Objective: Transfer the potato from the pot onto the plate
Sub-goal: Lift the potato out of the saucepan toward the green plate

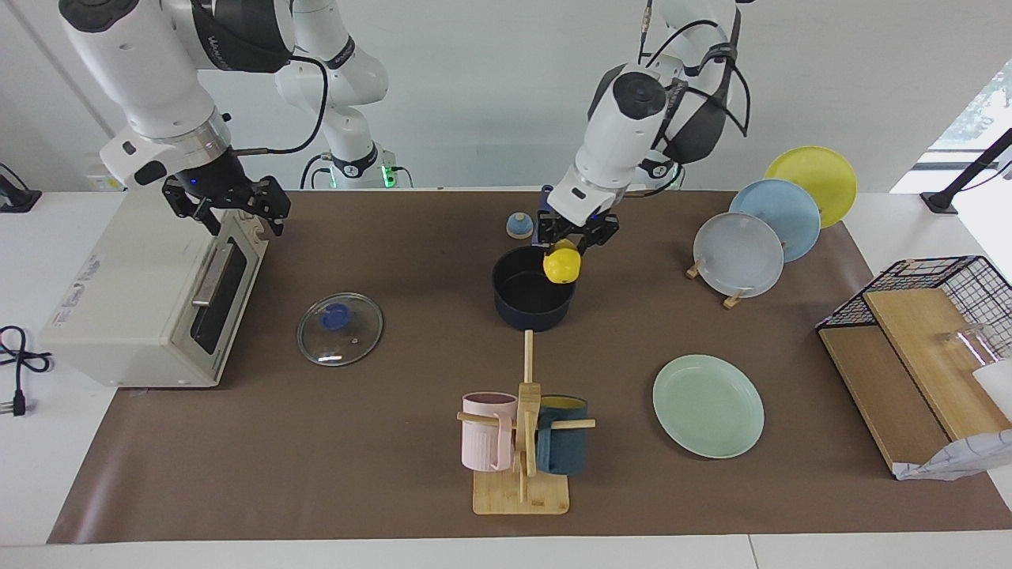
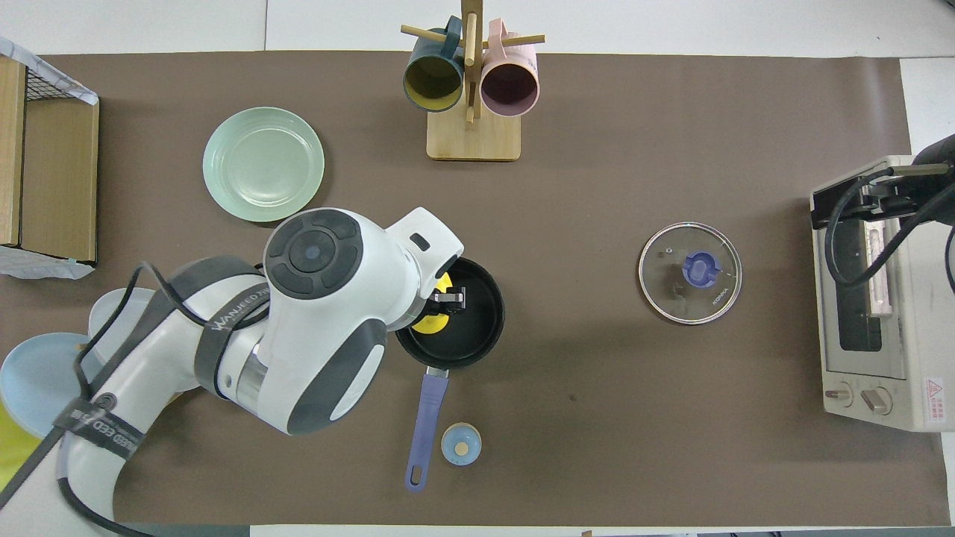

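The yellow potato [image 1: 562, 265] [image 2: 433, 322] hangs in the air over the rim of the navy pot [image 1: 532, 299] [image 2: 462, 333], with my left gripper [image 1: 566, 254] [image 2: 440, 307] shut on it from above. The pot stands mid-table, black inside with nothing in it, its blue handle [image 2: 423, 432] pointing toward the robots. The mint-green plate [image 1: 708, 405] [image 2: 263, 164] lies bare, farther from the robots than the pot, toward the left arm's end. My right gripper [image 1: 228, 207] waits open over the toaster oven [image 1: 150, 292].
A glass lid [image 1: 340, 329] lies between pot and oven. A mug rack [image 1: 522, 442] with pink and teal mugs stands farther out than the pot. A small blue knob [image 1: 519, 226] sits nearer the robots. Plates on a rack [image 1: 739, 254] and a wire basket [image 1: 941, 300] stand at the left arm's end.
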You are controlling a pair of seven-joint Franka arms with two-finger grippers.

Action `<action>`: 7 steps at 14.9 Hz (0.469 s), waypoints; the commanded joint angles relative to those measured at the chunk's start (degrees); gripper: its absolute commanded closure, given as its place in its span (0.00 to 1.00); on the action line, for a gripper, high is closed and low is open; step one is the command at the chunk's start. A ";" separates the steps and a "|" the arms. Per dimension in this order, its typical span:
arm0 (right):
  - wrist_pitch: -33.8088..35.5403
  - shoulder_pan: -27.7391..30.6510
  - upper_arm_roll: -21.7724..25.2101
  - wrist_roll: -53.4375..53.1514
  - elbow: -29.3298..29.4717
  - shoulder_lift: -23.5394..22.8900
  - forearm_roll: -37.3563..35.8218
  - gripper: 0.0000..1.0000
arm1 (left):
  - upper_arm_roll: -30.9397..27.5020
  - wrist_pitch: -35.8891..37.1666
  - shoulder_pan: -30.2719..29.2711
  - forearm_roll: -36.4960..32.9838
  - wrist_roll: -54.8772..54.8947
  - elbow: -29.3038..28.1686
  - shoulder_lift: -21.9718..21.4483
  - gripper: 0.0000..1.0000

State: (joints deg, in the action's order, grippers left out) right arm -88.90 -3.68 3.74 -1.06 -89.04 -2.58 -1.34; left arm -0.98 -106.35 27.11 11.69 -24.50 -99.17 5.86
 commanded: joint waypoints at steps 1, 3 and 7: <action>-0.48 -0.01 0.13 -0.70 0.01 0.38 0.46 0.00 | 0.36 1.50 -6.96 1.24 6.89 3.72 3.54 1.00; -0.48 -0.01 0.04 -0.70 0.01 0.38 0.46 0.00 | 0.36 0.97 -10.66 -0.25 10.25 5.89 7.30 1.00; -0.48 -0.01 0.04 -0.70 0.01 0.38 0.46 0.00 | 0.45 -4.37 -18.14 -1.31 20.69 11.71 17.41 1.00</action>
State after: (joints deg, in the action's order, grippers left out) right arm -88.90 -3.69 3.74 -1.06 -89.00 -2.58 -1.34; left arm -1.23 -108.61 11.62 11.25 -8.39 -92.20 17.38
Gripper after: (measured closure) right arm 0.000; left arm 0.410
